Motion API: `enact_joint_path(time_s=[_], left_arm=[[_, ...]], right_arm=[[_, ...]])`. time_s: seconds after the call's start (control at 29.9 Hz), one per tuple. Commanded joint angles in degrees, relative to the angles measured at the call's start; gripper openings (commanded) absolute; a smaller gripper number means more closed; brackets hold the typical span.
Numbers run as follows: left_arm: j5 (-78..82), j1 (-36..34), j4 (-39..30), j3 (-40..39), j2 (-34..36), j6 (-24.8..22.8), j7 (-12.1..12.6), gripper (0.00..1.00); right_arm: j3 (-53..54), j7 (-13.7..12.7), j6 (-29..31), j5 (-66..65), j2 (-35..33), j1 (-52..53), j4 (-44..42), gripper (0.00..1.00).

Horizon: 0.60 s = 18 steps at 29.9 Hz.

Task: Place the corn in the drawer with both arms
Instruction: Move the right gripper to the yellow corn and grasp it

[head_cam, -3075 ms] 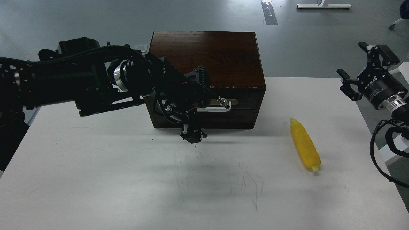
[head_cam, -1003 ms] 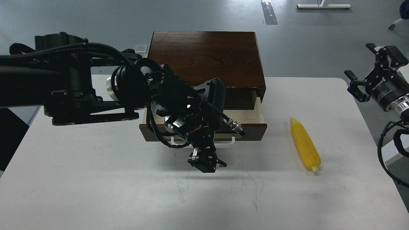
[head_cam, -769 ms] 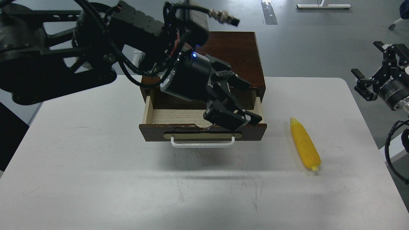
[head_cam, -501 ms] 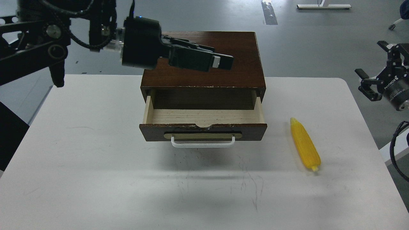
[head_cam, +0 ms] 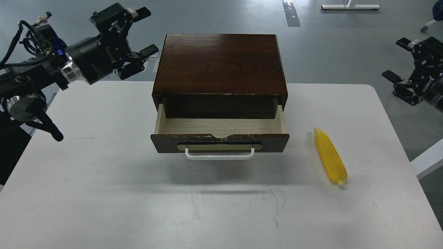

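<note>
The yellow corn (head_cam: 330, 157) lies on the white table, right of the drawer, pointed tip toward the back. The drawer (head_cam: 220, 126) of the dark brown wooden box (head_cam: 220, 64) is pulled out, its pale inside empty, with a white bar handle (head_cam: 219, 155) on the front. My left gripper (head_cam: 140, 33) is open and empty, raised at the far left, left of the box's back corner. My right gripper (head_cam: 398, 58) is open and empty, raised at the far right edge, well behind and right of the corn.
The white table (head_cam: 104, 193) spreads in front of the box, with faint scribble marks near the middle. Its right edge runs close to the corn. Grey floor lies behind, with a white stand base (head_cam: 350, 6) at the top.
My left arm has let go of the handle after pulling the drawer out, then swung up and back to the far left. My right gripper has drifted right and up a little. The corn has not moved.
</note>
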Motion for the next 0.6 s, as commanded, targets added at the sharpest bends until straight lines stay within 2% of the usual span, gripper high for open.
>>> enact_joint_path(time_s=[0.0, 0.1, 0.23, 0.37, 0.43, 0.57], left_arm=[[-1.8, 5.5, 3.9, -5.6, -0.6, -1.2, 0.0, 0.99], [-1.8, 8.0, 5.2, -8.2, -1.2, -3.8, 0.0, 0.99], [-1.8, 8.5, 5.2, -8.9, -1.2, -4.3, 0.0, 0.98], [-1.8, 8.5, 5.1, -9.3, -1.1, -4.3, 0.0, 0.99], [-1.8, 8.5, 5.1, -9.4, -1.1, -4.3, 0.0, 0.98], [-1.8, 8.5, 4.8, -9.7, -1.1, -4.3, 0.0, 0.98]], right_arm=[[-0.1, 0.0, 0.0, -12.4, -1.9, 1.5, 2.9, 1.0], [-0.3, 0.0, 0.0, -25.2, -3.4, 3.2, 5.4, 1.0], [-0.6, 0.0, 0.0, -47.0, -2.9, 7.1, 6.6, 1.0], [-5.2, 0.0, 0.0, -55.4, 1.1, 8.8, 6.9, 1.0], [-11.6, 0.0, 0.0, -58.9, 2.2, 12.4, 6.7, 1.0], [-18.3, 0.0, 0.0, -59.3, 5.0, 15.5, 5.5, 1.0]])
